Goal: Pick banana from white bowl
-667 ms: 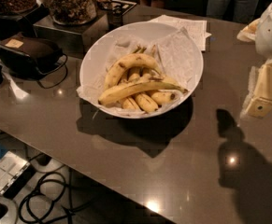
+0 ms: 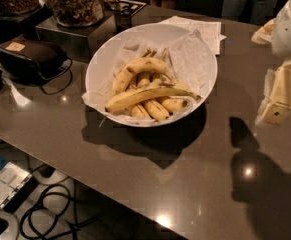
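Gripper [image 2: 280,99] at right edge of view, above the desk [image 2: 135,184], well apart from the white bowl [image 2: 97,66] and off to its right. It is spread wide open; only a pale blocky part shows. It holds nothing that I can see.

Banana [image 2: 147,96] lies in the bowl on top of the pile, nearly straight, running from lower left to a thin stem pointing right. It rests across the shorter curved bananas [image 2: 140,66], touching several. Crumpled paper towel [image 2: 190,59] lines the bowl beneath.

Change against the frame a moment ago: next to none. Gripper sits in about the same place at the right; its shadow [image 2: 242,134] falls on the same patch of desk. Bowl and fruit unmoved.

Reading: approach not yet under way, or only just starting. Task stands at its beginning, banana untouched. Next move likely calls for a reach leftward and down over the bowl rim. Top position favours a clean grasp; the risk is dragging a neighbouring banana along.
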Robot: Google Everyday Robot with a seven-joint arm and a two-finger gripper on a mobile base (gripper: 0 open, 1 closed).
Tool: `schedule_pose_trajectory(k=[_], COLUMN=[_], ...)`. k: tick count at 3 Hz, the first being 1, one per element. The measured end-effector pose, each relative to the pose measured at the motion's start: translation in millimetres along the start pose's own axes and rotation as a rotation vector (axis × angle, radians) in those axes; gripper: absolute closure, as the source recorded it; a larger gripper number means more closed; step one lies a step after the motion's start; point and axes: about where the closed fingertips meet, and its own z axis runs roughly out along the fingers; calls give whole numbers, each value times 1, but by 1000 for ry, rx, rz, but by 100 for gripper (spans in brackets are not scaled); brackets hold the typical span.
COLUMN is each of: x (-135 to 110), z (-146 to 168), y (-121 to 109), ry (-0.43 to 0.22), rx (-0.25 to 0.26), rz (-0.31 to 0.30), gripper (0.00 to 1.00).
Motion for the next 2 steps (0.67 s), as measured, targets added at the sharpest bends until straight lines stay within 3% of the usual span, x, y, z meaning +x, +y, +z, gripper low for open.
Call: schedule_pose_trajectory(k=[2], x=[-50], z=[-3], y=[2], ry=[26], rx=[-69], rz=[-81], gripper=[0])
